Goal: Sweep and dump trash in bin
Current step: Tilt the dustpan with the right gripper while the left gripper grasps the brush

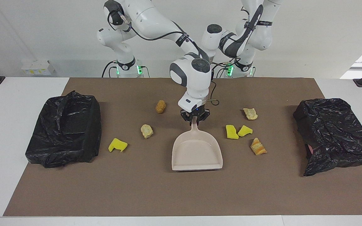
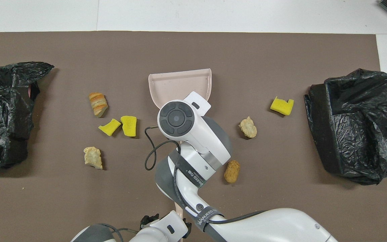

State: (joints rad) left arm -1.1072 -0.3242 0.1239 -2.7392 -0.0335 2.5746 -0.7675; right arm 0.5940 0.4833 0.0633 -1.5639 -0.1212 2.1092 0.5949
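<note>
Trash (image 1: 232,131) around dustpan (image 1: 196,153); right pincer (image 1: 194,117) pinching its handle, visible only in facing view.

White table (image 1: 17,103): brown mat (image 1: 156,194), trash (image 1: 117,145), dustpan (image 1: 196,153), bin bags (image 1: 64,128).

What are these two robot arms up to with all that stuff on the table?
They are cleaning up. The right claw is shut on the handle of a dustpan at mid-table. The left claw is open, over the robots' edge of the mat. Seven scraps lie loose on the mat, none in the two black bins yet.
</note>
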